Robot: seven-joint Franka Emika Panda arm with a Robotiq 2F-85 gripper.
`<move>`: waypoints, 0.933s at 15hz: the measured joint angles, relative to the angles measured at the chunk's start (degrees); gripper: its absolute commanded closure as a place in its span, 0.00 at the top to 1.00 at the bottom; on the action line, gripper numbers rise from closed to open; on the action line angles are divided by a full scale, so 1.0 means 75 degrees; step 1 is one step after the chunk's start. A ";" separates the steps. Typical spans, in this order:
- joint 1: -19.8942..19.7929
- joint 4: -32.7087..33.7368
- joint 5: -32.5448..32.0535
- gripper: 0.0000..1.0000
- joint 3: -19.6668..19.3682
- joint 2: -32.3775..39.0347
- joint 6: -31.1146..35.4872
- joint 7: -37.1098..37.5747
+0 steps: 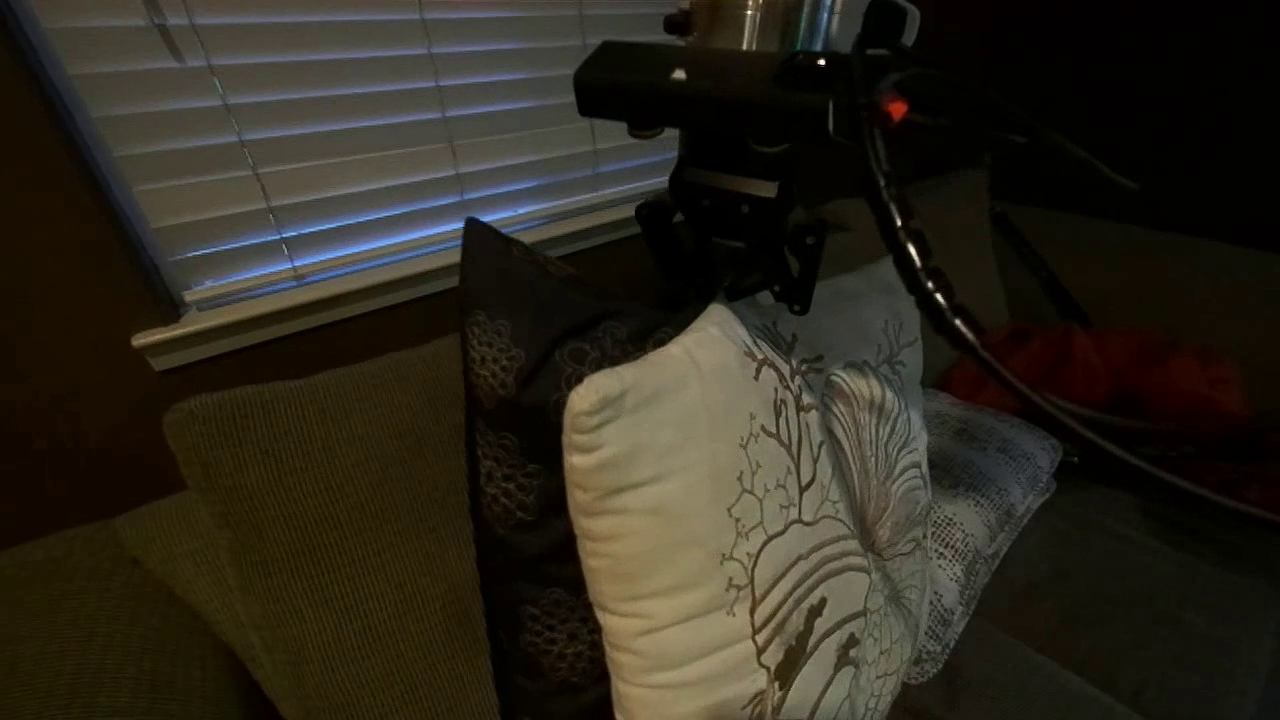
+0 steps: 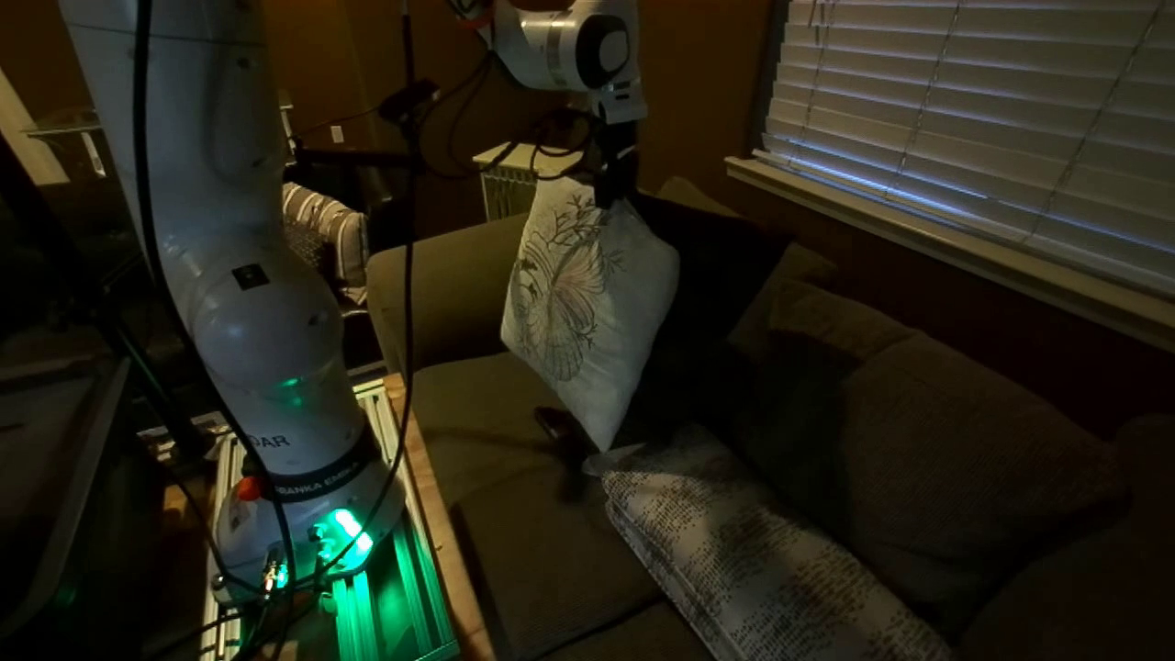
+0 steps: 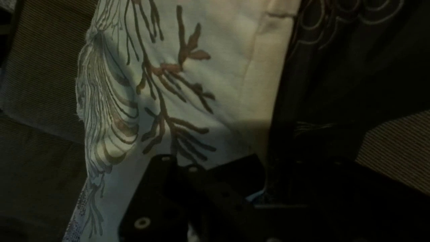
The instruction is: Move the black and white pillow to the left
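The white pillow (image 1: 670, 490) has dark coral and shell embroidery and also shows in an exterior view (image 2: 597, 294) and the wrist view (image 3: 215, 84). It stands on a corner, with its top in my gripper. My gripper (image 1: 737, 288) is shut on its top edge, also seen in an exterior view (image 2: 613, 195) and the wrist view (image 3: 265, 178). One finger is lost in darkness. A dark pillow with ring-flower stitching (image 1: 520, 430) is right behind the white one; I cannot tell whether the fingers hold it too. A black-and-white printed pillow (image 2: 734, 542) lies beside the white pillow's lower corner.
The sofa seat (image 2: 514, 468) carries a small dark object (image 2: 558, 424) near the white pillow's lower corner. Brown ribbed cushions (image 1: 330, 520) line the back. A window sill (image 1: 300, 325) with blinds runs behind. A cable (image 1: 960, 315) hangs from the wrist.
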 measured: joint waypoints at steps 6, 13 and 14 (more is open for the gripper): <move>0.0096 0.0803 -0.0009 0.00 0.0004 0.0540 -0.0568 -0.0019; 0.0382 0.1450 -0.0044 0.00 0.0002 0.1181 -0.0604 -0.0010; 0.0429 0.1501 -0.0044 0.00 0.0000 0.1239 -0.0604 0.0000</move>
